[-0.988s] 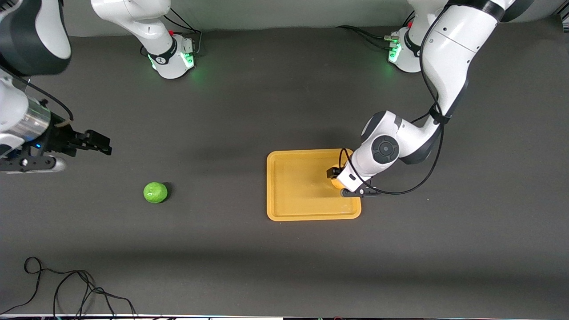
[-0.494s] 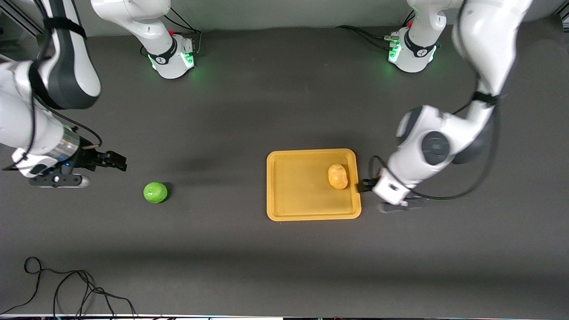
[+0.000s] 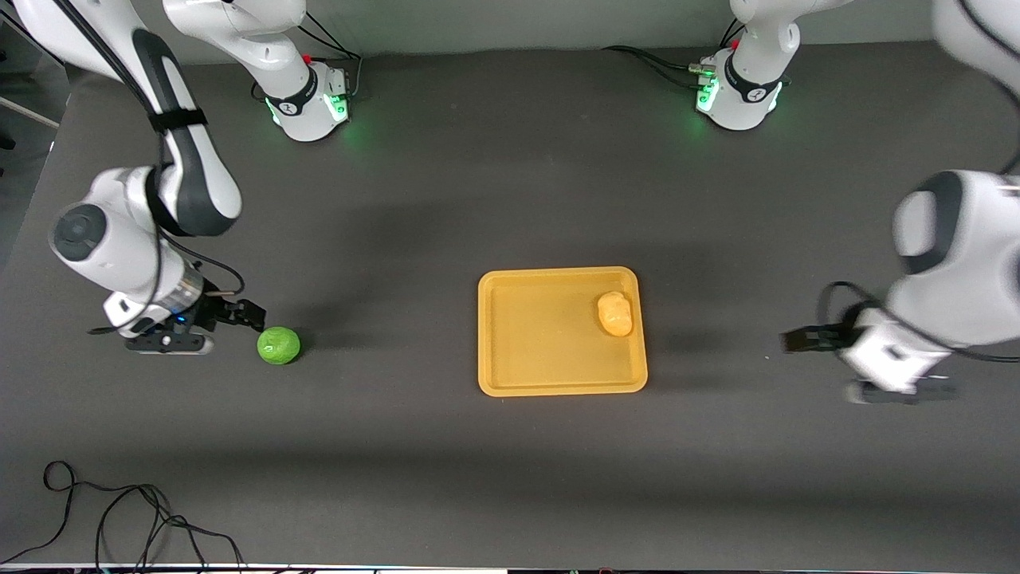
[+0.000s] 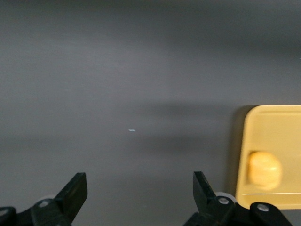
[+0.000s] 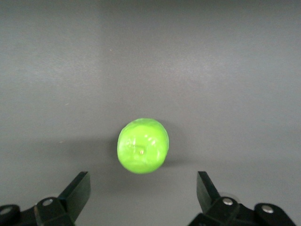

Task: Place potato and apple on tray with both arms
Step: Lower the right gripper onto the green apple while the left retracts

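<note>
The yellow-tan potato (image 3: 615, 313) lies in the orange-yellow tray (image 3: 526, 375), near the rim at the left arm's end; both show in the left wrist view, potato (image 4: 265, 170) and tray (image 4: 277, 127). The green apple (image 3: 279, 345) sits on the mat toward the right arm's end. My right gripper (image 3: 243, 313) is open and empty, still well above the table and just short of the apple; the apple (image 5: 143, 145) lies just ahead of the open fingers (image 5: 77, 190). My left gripper (image 3: 797, 340) is open and empty over bare mat beside the tray, at the left arm's end.
The dark mat (image 3: 478, 199) covers the table. A black cable (image 3: 119, 518) lies looped near the front corner at the right arm's end. The arm bases (image 3: 311, 100) glow green along the table's edge farthest from the camera.
The left gripper let go of the potato on the tray and drew away toward its own end of the table. The right gripper came down and closer to the apple.
</note>
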